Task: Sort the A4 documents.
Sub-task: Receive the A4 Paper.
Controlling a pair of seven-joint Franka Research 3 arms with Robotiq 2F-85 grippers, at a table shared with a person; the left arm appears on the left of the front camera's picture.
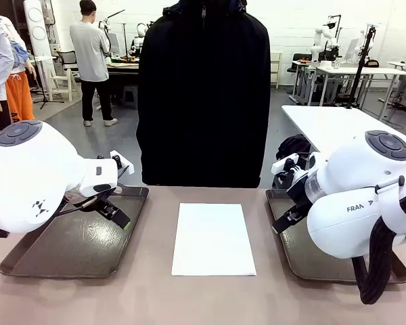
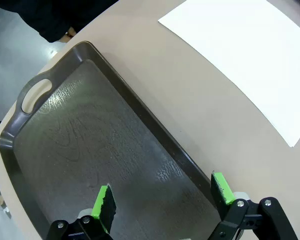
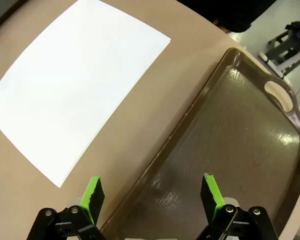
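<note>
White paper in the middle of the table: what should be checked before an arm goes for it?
1. The paper lies flat, apart from both trays: ok.
2. The left tool is open, above the left tray: ok.
3. The right tool is open, over the right tray at its inner edge: ok.
4. Neither tool holds anything: ok.
5. Where the hands of the person are: cannot tell.
6. How many sheets are in the pile: cannot tell.
</note>
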